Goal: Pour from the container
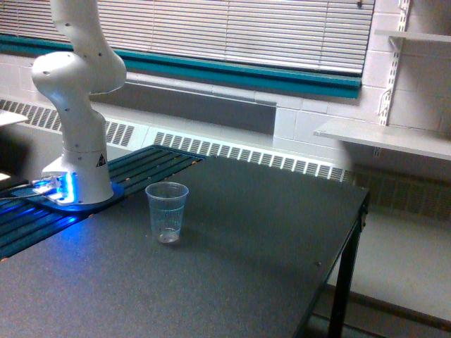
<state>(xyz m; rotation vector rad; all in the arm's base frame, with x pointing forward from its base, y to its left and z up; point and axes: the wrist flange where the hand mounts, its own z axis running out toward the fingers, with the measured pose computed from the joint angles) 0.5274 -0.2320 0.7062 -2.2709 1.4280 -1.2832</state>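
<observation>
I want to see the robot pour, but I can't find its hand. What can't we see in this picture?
- The end effector: the exterior view's top edge cuts off the arm, so it is out of view.
- The container it should pour from: not in view, whether held up there or elsewhere.
- Inside the plastic cup: too small and blurred to tell whether anything is in it.
- Table: its near part is cut off by the bottom edge.
</observation>
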